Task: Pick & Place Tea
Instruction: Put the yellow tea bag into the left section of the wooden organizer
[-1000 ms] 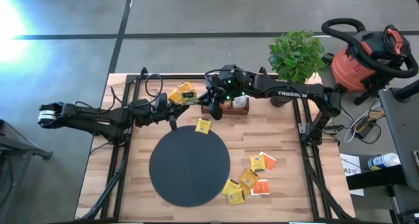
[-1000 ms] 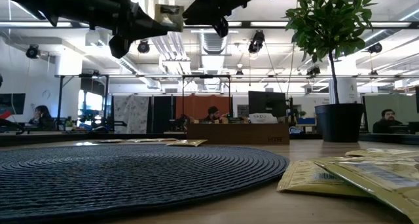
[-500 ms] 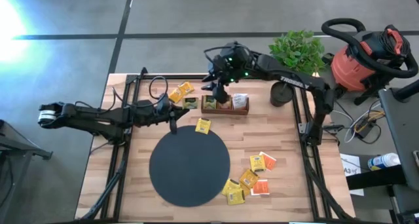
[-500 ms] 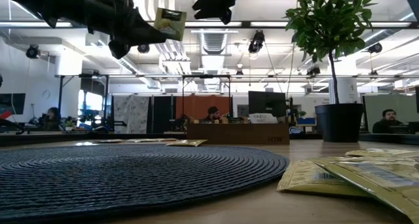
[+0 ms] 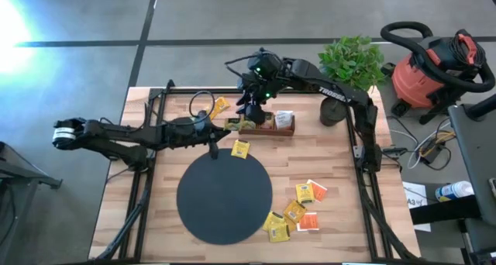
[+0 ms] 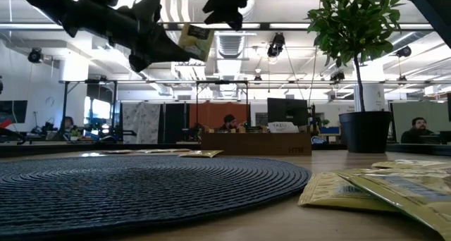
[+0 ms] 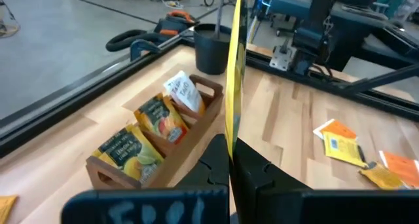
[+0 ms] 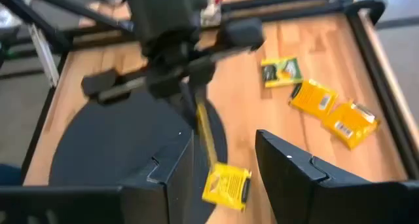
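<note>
From the high view I see my left gripper [image 5: 222, 125] reaching in from nine o'clock, clenched on one yellow tea sachet [image 5: 232, 125] at the left end of the wooden tray [image 5: 288, 131]. My right gripper [image 5: 246, 110] hangs just past the tray's far side at twelve o'clock, its fingers released and holding nothing. A second yellow sachet [image 5: 240, 148] lies at the black round mat [image 5: 225, 197] edge, at the mat's twelve o'clock. A loose cluster of sachets [image 5: 296, 213], yellow and orange-red, lies off the mat toward four o'clock.

In the low view I see the held sachet [image 6: 196, 41] well above the woven mat [image 6: 141, 188], pinched by the left gripper [image 6: 182, 52].

In the left wrist view I see the sachet [image 7: 234, 67] edge-on between my shut fingers [image 7: 262, 175], with the tray [image 7: 196, 122] beyond holding three upright sachets.

In the right wrist view my own fingers [image 8: 291, 168] stand apart and empty, with the left gripper [image 8: 190, 99] beyond them gripping its sachet [image 8: 204, 133].
</note>
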Controlling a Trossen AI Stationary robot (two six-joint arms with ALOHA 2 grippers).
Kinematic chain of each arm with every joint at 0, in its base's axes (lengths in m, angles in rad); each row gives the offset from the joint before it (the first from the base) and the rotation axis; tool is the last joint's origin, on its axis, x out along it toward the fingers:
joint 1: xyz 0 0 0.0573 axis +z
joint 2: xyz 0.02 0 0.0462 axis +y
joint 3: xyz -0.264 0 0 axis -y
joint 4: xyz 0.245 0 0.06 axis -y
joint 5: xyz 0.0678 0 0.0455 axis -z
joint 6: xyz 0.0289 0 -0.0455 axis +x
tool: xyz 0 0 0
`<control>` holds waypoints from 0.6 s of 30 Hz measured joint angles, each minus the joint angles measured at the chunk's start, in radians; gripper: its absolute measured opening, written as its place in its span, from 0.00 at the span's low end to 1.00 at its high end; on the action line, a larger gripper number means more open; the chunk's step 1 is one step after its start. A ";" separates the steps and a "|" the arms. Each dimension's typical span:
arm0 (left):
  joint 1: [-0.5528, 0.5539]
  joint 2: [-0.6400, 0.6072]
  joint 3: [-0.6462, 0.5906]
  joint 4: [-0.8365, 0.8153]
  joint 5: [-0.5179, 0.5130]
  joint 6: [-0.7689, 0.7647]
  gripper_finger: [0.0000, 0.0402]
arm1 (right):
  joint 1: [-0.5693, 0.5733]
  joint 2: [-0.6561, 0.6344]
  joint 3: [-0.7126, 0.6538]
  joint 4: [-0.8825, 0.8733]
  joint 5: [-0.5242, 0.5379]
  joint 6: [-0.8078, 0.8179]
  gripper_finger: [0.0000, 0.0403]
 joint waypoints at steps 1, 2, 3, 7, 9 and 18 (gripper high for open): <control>0.005 0.006 0.000 0.016 0.005 0.000 0.00 | 0.004 0.003 0.001 -0.010 -0.001 -0.008 0.40; 0.010 0.011 0.000 0.029 0.014 0.000 0.00 | 0.007 0.004 0.001 -0.010 -0.001 -0.011 0.40; 0.014 0.016 0.000 0.041 0.023 0.000 0.00 | 0.011 0.004 -0.001 -0.009 -0.003 -0.011 0.40; 0.027 0.038 0.029 0.052 0.047 0.018 0.00 | 0.019 0.003 -0.022 -0.031 -0.008 -0.011 0.40; 0.033 0.052 0.045 0.054 0.055 0.033 0.00 | 0.026 0.003 -0.036 -0.032 -0.006 -0.009 0.40; 0.038 0.120 0.090 0.048 0.103 0.042 0.00 | 0.037 0.003 -0.040 -0.031 0.005 -0.020 0.40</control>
